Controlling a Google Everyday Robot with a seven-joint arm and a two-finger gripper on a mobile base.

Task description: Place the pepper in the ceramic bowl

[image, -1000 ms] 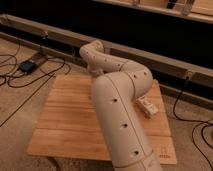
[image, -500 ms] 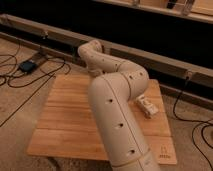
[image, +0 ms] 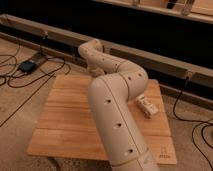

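My pale arm (image: 116, 107) rises from the bottom of the camera view, bends over the wooden table (image: 65, 120) and folds back at the far edge near its wrist link (image: 92, 52). The gripper is hidden behind the arm's links, somewhere over the table's far middle. The pepper and the green ceramic bowl are out of view, either hidden by the arm or not there.
A small pale block-like object (image: 146, 106) lies on the table's right side, close to the arm. Cables and a dark power unit (image: 29, 65) lie on the floor to the left. More cables (image: 197, 125) run on the right. A long dark rail (image: 165, 60) runs behind the table.
The arm's big lower link has swung slightly to the left. The pale object on the table has not moved.
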